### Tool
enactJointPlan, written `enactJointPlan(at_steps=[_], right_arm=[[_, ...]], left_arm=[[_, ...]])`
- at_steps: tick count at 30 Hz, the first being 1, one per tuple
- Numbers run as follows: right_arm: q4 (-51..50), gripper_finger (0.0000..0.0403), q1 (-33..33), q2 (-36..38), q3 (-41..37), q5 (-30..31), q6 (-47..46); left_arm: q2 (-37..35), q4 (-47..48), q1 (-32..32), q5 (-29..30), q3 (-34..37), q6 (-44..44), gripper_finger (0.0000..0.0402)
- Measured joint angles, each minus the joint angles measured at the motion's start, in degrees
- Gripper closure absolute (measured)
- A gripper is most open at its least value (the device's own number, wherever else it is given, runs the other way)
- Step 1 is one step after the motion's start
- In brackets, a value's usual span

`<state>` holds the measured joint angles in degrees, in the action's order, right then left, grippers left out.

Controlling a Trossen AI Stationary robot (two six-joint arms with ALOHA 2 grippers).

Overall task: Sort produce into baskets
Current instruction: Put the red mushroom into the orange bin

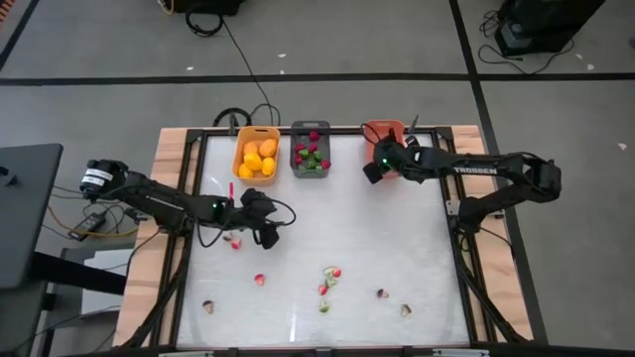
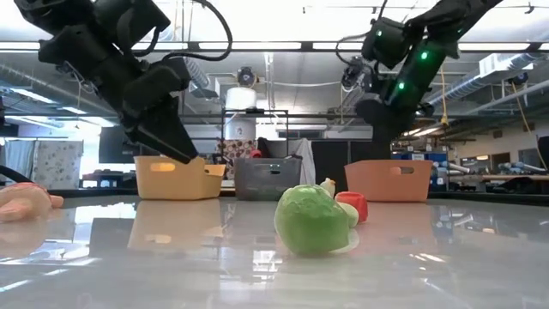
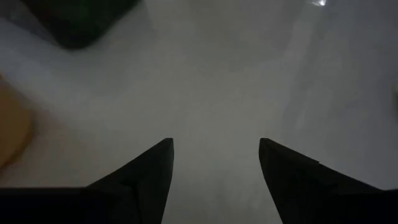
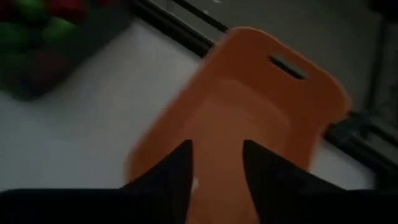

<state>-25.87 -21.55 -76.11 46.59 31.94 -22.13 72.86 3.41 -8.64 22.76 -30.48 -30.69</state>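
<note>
Hovering over the coral bin with fingers parted, the right gripper looked mid-release and wanted height; left gripper, spread and empty, hung above scattered produce.

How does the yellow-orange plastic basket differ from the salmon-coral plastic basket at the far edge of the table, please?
The yellow-orange plastic basket sits leftmost in the row; the salmon-coral plastic basket sits rightmost. The yellow-orange one holds several rounded yellow-orange fruits; the salmon-coral one shows no produce in the right wrist view. The right gripper hangs over the salmon-coral basket, while no gripper is above the yellow-orange one. Both are small rectangular bins of like size.
</note>
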Motion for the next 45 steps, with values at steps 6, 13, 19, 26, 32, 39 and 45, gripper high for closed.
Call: enactJointPlan(at_steps=[6,13,19,26,32,39,45], right_arm=[[6.8,0.0201,9.4,3.3,0.0,-1.5,-0.4],[11.9,0.0201,21.1,0.6,0.0,-1.9,-3.4],[18.9,0.0201,26.3,-4.8,0.0,0.2,-3.5],[23.1,0.0202,26.9,-8.9,0.0,-1.6,-2.2],[23.1,0.0202,27.3,-8.7,0.0,-2.0,-2.3],[24.0,0.0202,27.6,-7.5,0.0,-2.0,-2.2],[28.7,0.0202,27.5,-8.5,0.0,-5.3,-2.1]], left_arm=[[-1.6,12.2,-0.7,-8.6,-3.0,-1.1,0.0159],[-1.8,37.6,-8.5,-21.2,-7.0,-1.7,0.0160],[-1.5,44.2,-12.5,-20.6,-7.2,-8.0,0.0161],[-1.2,44.2,-13.2,-16.2,-7.1,-9.0,0.0168],[-1.2,42.4,-13.2,-16.0,-4.4,-10.4,0.0217],[-1.3,37.7,-13.2,-16.7,-0.7,-11.9,0.0248],[-1.3,30.2,-13.2,-12.6,-1.7,-8.2,0.0285]])
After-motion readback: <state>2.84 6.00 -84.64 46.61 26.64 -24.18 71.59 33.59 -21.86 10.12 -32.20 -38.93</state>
